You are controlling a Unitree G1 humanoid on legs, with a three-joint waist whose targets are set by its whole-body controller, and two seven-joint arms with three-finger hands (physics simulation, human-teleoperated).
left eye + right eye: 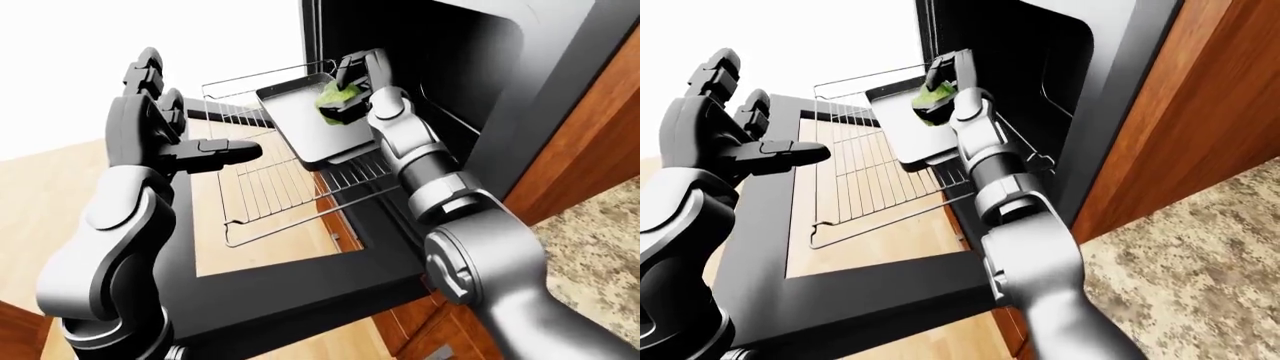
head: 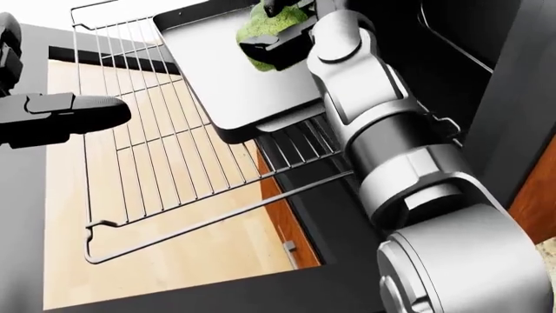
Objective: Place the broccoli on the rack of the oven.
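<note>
Grey and black metal makes up the left hand (image 1: 190,142), which stands at the left of the left-eye view with its three fingers spread apart, gripping nothing; one dark finger (image 2: 73,111) points rightward over the rack, well apart from the food. Under and to the right of it, the one thin silver wire rack (image 2: 148,163) is pulled out of the oven over the open black oven door with a glass pane (image 1: 250,292), through which pale wooden floor (image 1: 50,195) shows. One shallow light-grey rectangular baking tray (image 2: 217,72) with a dark rim rests on the rack's far right part, toward the top of the head view. At the tray's upper right edge sits the single bright green lumpy broccoli floret (image 2: 259,29), enclosed by the right hand (image 2: 282,32): its dark fingers close round the floret from above and below, so the broccoli is gripped over the tray. Whether the floret touches the tray surface I cannot tell. The right arm's silver-grey segments run down from that hand to the bottom right of each view. Further right lies the dark open oven cavity (image 1: 450,67), framed by reddish-brown wooden cabinet panels (image 1: 1200,112). At the lower right of the right-eye view is a speckled beige stone counter (image 1: 1200,262). The wall behind is plain white.
</note>
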